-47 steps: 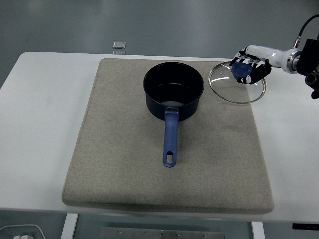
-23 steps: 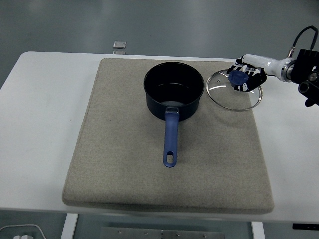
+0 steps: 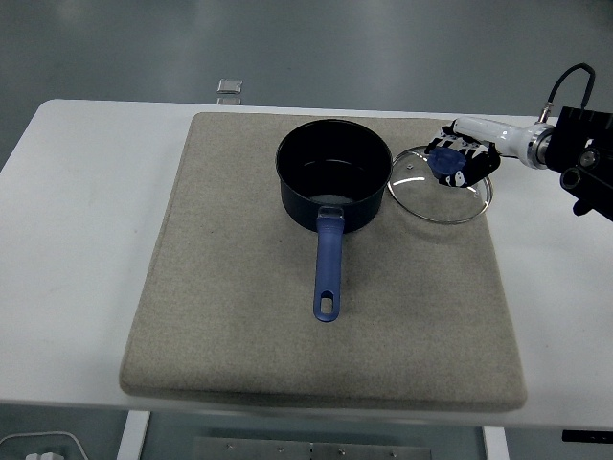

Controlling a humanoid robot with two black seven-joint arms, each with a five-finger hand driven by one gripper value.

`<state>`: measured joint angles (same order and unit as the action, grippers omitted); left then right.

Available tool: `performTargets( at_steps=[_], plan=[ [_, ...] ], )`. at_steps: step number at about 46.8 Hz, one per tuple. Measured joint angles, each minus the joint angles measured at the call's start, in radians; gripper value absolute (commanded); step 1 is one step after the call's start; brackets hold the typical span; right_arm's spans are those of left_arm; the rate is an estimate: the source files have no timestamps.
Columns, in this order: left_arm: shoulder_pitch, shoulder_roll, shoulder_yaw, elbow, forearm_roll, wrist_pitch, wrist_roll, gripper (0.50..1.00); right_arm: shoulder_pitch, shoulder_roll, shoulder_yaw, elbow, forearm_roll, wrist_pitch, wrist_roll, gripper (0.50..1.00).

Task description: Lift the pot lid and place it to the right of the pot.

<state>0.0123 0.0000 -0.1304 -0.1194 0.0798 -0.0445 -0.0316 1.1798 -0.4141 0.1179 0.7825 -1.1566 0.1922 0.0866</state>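
Observation:
A dark blue pot (image 3: 333,175) with a blue handle pointing toward the near edge stands uncovered on the grey mat (image 3: 239,316). Just to its right is the glass lid (image 3: 433,192) with a metal rim and a blue knob. My right hand (image 3: 459,159) comes in from the right edge and has its fingers curled around the knob. The lid's left rim sits close beside the pot's wall; whether it rests on the mat or hangs just above it I cannot tell. The left arm is out of view.
The mat covers most of the white table (image 3: 77,240). A small clear object (image 3: 228,86) lies beyond the table's far edge. My right forearm and its cable (image 3: 575,144) hang over the table's right side.
My right hand has carried the lid leftward, closer to the pot, and the lid now sits flatter and nearer the pot's wall.

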Motion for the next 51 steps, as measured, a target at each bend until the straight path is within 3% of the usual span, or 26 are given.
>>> performTargets(
  at_steps=[3, 8, 14, 32, 42, 51],
  plan=[
    [0.000, 0.000, 0.000, 0.000, 0.000, 0.000, 0.000, 1.000, 0.000, 0.000, 0.000, 0.000, 0.004, -0.009, 0.000, 0.764],
    [0.000, 0.000, 0.000, 0.000, 0.000, 0.000, 0.000, 1.000, -0.002, 0.001, 0.000, 0.000, 0.007, -0.010, 0.002, 0.854],
    [0.000, 0.000, 0.000, 0.000, 0.000, 0.000, 0.000, 1.000, -0.001, 0.001, 0.004, 0.001, 0.008, -0.010, 0.002, 0.899],
    [0.000, 0.000, 0.000, 0.000, 0.000, 0.000, 0.000, 1.000, 0.040, -0.018, 0.016, 0.011, 0.023, 0.014, 0.006, 0.901],
    [0.000, 0.000, 0.000, 0.000, 0.000, 0.000, 0.000, 1.000, 0.052, -0.028, 0.079, 0.015, 0.135, 0.071, 0.006, 0.901],
    [0.000, 0.000, 0.000, 0.000, 0.000, 0.000, 0.000, 1.000, 0.041, -0.021, 0.095, 0.015, 0.222, 0.076, 0.006, 0.901]
  ],
)
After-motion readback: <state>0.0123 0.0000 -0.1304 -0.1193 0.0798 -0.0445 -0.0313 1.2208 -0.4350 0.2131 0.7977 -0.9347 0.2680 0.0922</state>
